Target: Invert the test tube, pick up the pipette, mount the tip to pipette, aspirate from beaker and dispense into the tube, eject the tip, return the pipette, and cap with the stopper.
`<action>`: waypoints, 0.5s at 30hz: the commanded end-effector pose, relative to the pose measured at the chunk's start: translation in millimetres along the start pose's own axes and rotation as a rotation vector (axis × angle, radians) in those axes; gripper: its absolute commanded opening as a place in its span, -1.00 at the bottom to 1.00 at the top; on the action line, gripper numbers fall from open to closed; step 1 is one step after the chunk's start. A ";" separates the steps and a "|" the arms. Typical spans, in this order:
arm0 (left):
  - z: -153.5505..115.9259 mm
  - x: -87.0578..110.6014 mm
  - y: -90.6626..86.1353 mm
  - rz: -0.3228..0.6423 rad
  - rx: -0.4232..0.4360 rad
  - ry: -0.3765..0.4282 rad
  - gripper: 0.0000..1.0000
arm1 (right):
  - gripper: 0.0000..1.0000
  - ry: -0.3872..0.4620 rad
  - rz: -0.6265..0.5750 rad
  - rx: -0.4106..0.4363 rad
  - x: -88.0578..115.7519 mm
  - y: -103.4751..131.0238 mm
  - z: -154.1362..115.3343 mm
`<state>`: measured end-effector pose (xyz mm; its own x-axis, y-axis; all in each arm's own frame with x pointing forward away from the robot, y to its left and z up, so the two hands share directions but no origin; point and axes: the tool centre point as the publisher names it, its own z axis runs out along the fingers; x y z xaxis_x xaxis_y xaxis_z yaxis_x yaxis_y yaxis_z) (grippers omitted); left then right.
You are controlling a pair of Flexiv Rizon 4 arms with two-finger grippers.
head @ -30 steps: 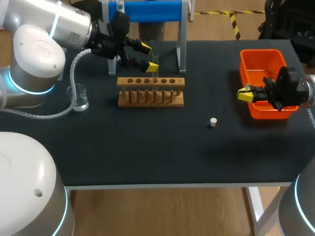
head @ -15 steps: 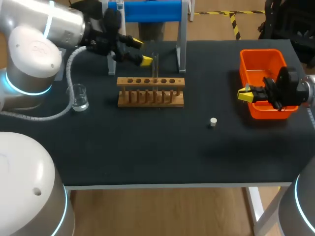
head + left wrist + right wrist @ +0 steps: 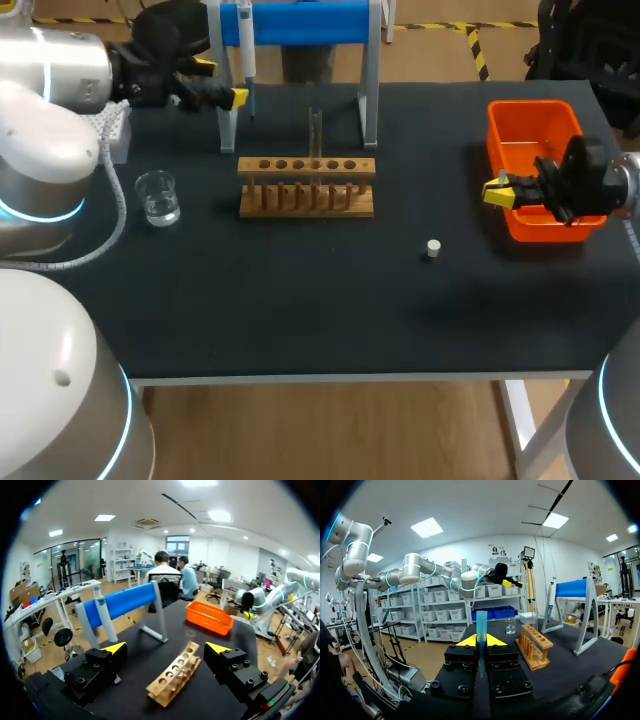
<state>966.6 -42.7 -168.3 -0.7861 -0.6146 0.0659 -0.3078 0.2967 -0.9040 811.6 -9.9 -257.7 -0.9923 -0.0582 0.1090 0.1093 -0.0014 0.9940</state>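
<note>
A clear test tube (image 3: 315, 128) stands upright in the wooden rack (image 3: 306, 186). The pipette (image 3: 247, 48) hangs on the blue stand (image 3: 300, 20). My left gripper (image 3: 221, 83) is open and empty, left of the stand's leg and beside the pipette. In the left wrist view, the left gripper (image 3: 166, 648) looks over the rack (image 3: 175, 674) and the test tube (image 3: 190, 638). My right gripper (image 3: 496, 190) hovers at the orange bin's (image 3: 535, 118) near-left corner. In the right wrist view, the right gripper (image 3: 481, 640) is shut on a translucent blue pipette tip (image 3: 481, 620). The stopper (image 3: 433, 248) lies on the mat.
A glass beaker (image 3: 158, 197) with liquid stands left of the rack. A white box (image 3: 116, 130) sits partly hidden behind my left arm. From the right wrist view, the rack (image 3: 535, 649), the beaker (image 3: 510, 626) and my left gripper (image 3: 503, 578) lie ahead.
My left gripper has drawn back from the test tube and swung left past the stand's leg. The tube stays upright in the rack. My right arm has not moved.
</note>
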 end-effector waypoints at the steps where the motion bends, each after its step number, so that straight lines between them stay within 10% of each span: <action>1: 14.1 -9.2 -2.9 -0.023 0.004 -0.084 1.00 | -1.00 -0.002 -0.001 0.002 1.5 0.8 -0.5; 15: 33.9 -45.5 -10.6 -0.104 0.027 -0.400 1.00 | -1.00 -0.002 -0.001 0.002 1.5 0.8 -0.5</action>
<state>1014.1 -31.6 -173.3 -0.5856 -0.8095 0.0416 -0.3459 0.2031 -0.9160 811.5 -9.9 -257.7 -0.9923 -0.0582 0.1090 0.1093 -0.0014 0.9940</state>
